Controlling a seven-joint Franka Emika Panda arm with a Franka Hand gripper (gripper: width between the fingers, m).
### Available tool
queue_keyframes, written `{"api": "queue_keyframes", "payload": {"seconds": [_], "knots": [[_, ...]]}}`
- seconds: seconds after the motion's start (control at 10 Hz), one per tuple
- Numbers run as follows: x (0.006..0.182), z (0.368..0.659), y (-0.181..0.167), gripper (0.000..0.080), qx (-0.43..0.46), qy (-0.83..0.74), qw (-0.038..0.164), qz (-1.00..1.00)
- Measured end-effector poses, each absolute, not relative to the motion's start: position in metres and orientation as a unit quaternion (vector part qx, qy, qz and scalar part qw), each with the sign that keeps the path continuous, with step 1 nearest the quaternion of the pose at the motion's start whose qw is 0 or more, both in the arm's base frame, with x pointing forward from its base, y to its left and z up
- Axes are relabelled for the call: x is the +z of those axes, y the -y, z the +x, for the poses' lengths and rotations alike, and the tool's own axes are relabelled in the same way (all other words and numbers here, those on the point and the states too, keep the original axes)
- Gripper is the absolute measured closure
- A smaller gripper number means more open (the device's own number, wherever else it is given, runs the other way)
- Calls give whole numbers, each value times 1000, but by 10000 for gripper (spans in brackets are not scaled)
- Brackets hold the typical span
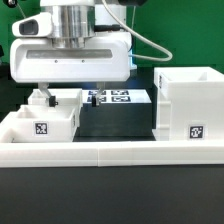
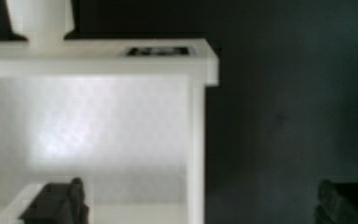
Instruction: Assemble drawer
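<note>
A small white drawer tray [image 1: 45, 118] with a square tag on its front sits at the exterior view's left on the black mat. In the wrist view the tray [image 2: 105, 110] shows its open inside, a knob [image 2: 43, 25] and a tag on its far wall. My gripper [image 1: 70, 92] hangs low over it, open and empty. In the wrist view the gripper [image 2: 201, 203] straddles the tray's side wall: one fingertip [image 2: 51, 202] is over the tray's inside, the other over the mat. The tall white shell [image 1: 190, 100] stands at the exterior view's right. A second tray sits just behind the first.
The marker board [image 1: 112, 98] lies flat on the mat between tray and shell. A low white wall [image 1: 110, 155] edges the mat along the front. Black mat [image 2: 291, 120] lies beside the tray.
</note>
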State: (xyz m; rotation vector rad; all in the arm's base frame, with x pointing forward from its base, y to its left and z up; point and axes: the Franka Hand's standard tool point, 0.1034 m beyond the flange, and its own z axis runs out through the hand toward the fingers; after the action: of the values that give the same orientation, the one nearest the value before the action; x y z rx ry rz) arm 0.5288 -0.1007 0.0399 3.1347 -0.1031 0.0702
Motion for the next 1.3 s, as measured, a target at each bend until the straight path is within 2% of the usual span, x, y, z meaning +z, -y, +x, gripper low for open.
{"api": "queue_keyframes", "payload": {"seconds": [0.5, 0.8, 1.0, 1.1, 1.2, 1.3], "knots": [[11, 517, 101, 150, 15, 30, 11, 999], [8, 516, 99, 150, 15, 29, 13, 999], [8, 516, 98, 180, 15, 28, 13, 999], [8, 516, 98, 360, 15, 28, 13, 999], [8, 516, 98, 360, 15, 28, 13, 999], [8, 516, 98, 542, 15, 28, 13, 999]]}}
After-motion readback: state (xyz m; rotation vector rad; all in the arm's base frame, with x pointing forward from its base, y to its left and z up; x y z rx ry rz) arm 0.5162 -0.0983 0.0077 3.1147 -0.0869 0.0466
